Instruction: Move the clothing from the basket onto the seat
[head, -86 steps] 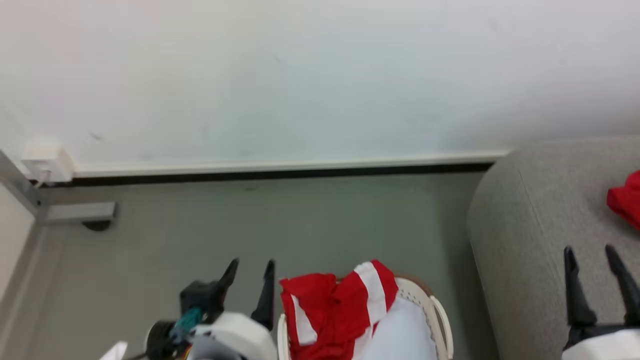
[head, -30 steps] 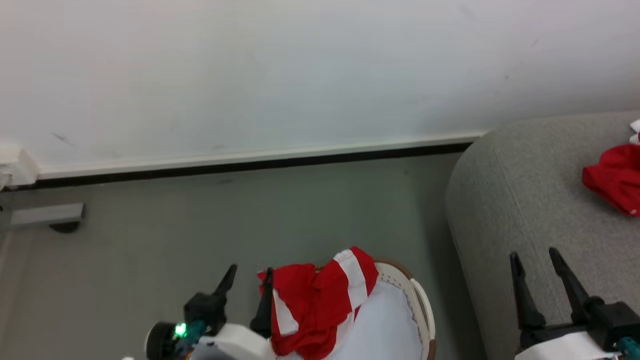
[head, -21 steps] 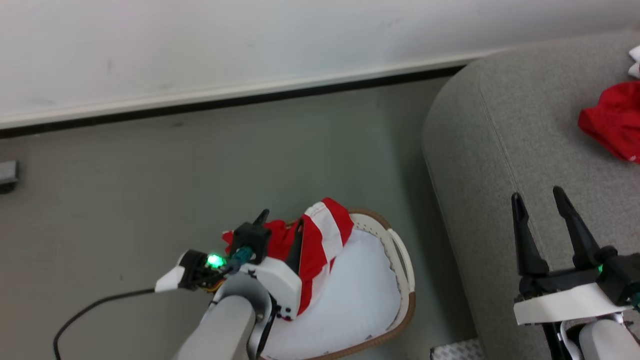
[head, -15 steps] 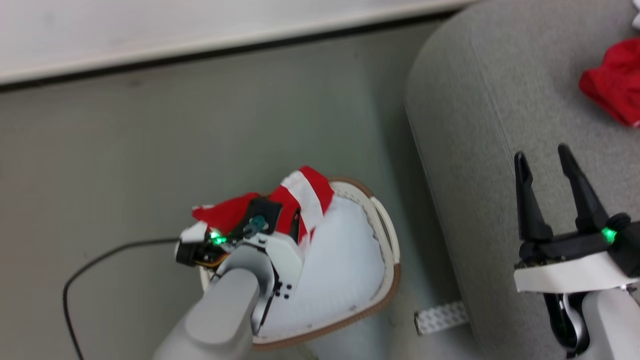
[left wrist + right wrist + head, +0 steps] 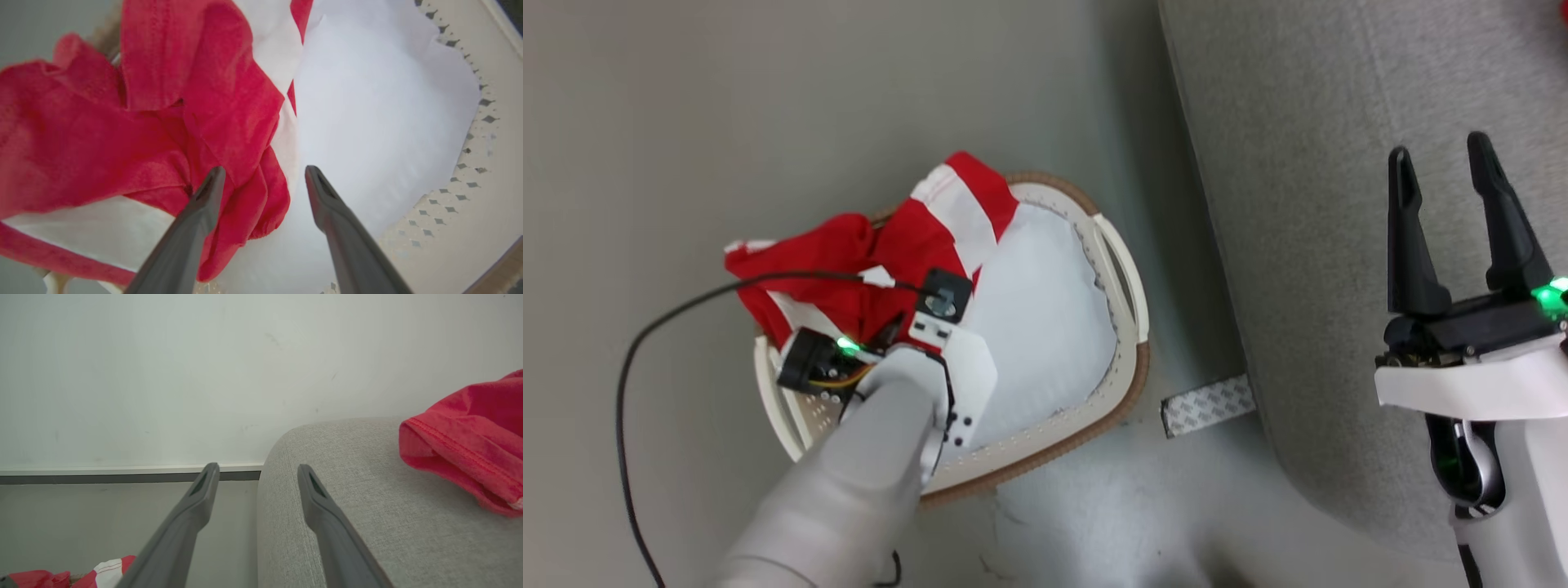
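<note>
The clothing [image 5: 849, 253] lies bunched at the left end of the basket [image 5: 1127, 269], centre left of the head view. It is partly draped over the rim, while a white pad [image 5: 1045, 302] covers the rest of the inside. The left gripper [image 5: 263, 173] points down into the basket with its jaws spread wide. One finger is over a red fold and the other over the pad, so the garment's edge sits between them. That looks like the set-up for pinching a fold rather than the pad, but nothing is pinched yet, and contact with the fabric cannot be told. The right gripper [image 5: 1439, 147] hovers at the right of the head view above the seat [image 5: 1298, 163], jaws spread and empty, probably kept clear of the reach. A second garment [image 5: 470, 437] lies on the seat at the right of the right wrist view, so the job seems partly done. The thin fabric will likely trail when lifted and could snag on the rim.
</note>
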Robot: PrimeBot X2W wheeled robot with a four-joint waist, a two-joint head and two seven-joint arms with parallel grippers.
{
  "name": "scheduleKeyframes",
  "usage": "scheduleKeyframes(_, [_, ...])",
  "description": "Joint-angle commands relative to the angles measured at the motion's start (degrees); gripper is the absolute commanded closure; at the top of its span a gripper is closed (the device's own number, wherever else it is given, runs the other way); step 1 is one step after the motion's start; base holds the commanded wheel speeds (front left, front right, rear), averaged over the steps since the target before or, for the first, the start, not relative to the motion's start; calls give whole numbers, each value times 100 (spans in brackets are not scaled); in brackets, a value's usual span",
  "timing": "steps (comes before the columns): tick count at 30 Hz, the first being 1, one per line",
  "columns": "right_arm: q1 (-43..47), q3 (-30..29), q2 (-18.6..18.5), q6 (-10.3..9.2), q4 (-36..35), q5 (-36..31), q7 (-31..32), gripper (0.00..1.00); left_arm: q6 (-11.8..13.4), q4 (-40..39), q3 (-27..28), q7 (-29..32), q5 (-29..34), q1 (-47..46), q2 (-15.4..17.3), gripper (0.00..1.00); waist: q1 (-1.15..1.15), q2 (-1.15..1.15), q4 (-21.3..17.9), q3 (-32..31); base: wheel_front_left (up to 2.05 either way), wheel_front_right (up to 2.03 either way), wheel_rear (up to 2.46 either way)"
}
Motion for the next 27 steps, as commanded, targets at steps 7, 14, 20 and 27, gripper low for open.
scheduleKeyframes(7, [-400, 94, 46, -12, -197, 143, 1, 0, 170, 589, -191, 251, 79, -642, 39, 0, -1, 0, -189, 803, 0, 0, 0])
scheduleKeyframes(14, [-512, 146, 131, -13, -315, 345, 1, 0, 265, 894, -336, 448, 213, -1009, 187, 0, -1, 0, -339, 1158, 0, 0, 0])
scheduleKeyframes(20, [-505, 144, 184, -13, -308, 422, 1, 0, 267, 976, -411, 508, 233, -1084, 316, 0, -1, 0, -459, 1318, 0, 0, 0])
scheduleKeyframes(27, [-423, 71, 197, -13, -242, 408, 1, 0, 171, 1017, -477, 475, 184, -1057, 355, 100, -1, 0, -454, 1302, 0, 0, 0])
